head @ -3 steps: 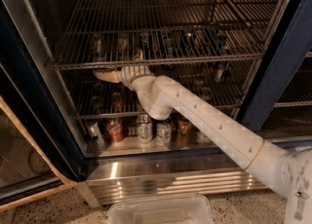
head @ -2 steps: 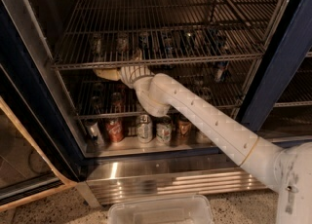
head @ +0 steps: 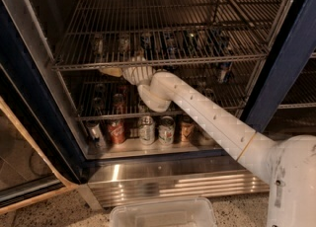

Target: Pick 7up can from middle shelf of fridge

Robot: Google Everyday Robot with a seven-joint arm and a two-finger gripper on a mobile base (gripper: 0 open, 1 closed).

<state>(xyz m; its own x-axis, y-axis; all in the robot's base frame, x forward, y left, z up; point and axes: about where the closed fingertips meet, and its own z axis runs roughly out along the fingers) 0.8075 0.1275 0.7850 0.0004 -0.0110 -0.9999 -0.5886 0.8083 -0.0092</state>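
The fridge (head: 289,58) stands open, with a dark blue frame and wire racks. My white arm reaches in from the lower right. My gripper (head: 121,71) is at the left, just under the front rail of the upper rack (head: 197,59), in the space above the middle shelf (head: 222,109). Dim cans (head: 118,102) stand on the middle shelf below the gripper. More cans (head: 123,43) show among the upper rack's rods. I cannot single out the 7up can; the gripper and wrist cover what is behind them.
Several cans stand on the fridge floor, among them a red one (head: 117,132), a green-white one (head: 146,130) and a bronze one (head: 186,128). The ribbed steel base panel (head: 173,181) is below. A clear plastic bin (head: 163,213) lies on the ground in front. The open door (head: 29,142) is at left.
The arm and gripper have stayed almost in place; the gripper has crept slightly at about the same height. The cans have not moved.
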